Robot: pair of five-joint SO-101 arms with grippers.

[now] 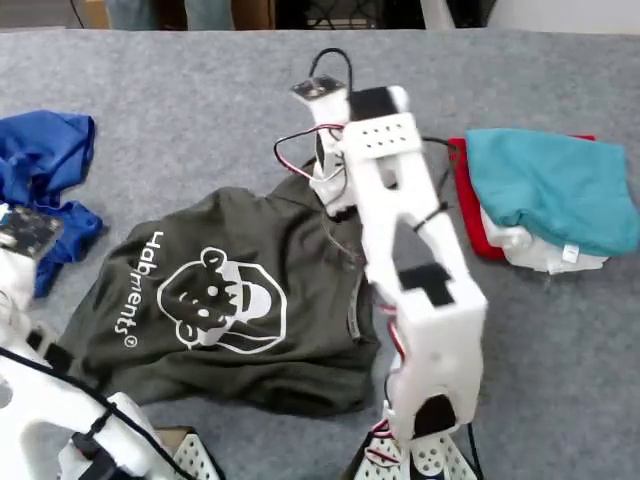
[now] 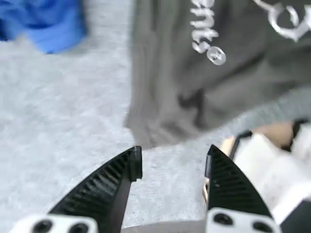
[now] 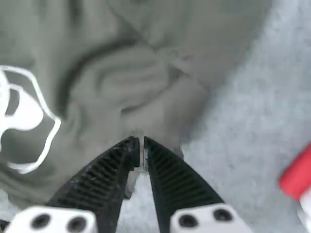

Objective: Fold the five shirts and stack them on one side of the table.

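Seems to be the fold of the fourth shirt, with one more to go after it. Working on the olive shirt (image 1: 230, 300), spread print-up in the middle of the table (image 1: 200, 90). To the right of the olive shirt, well apart: the stack (image 1: 530, 248) of folded ones, a teal shirt (image 1: 550, 180) on top. To its left, near: a crumpled blue shirt (image 1: 45, 170), not yet folded. Right gripper (image 3: 139, 141) at the olive shirt's edge farthest from the arm bases, by the collar, jaws pressed nearly together and apparently pinching a bunched bit of the cloth. Left gripper (image 2: 173, 158) just beside the olive shirt's near left corner, above bare table, jaws spread wide, holding nothing. Next probably calls for closing the left jaws on that near corner, then drawing the pinched edge low and slowly across the olive shirt, keeping the cloth from slipping out.
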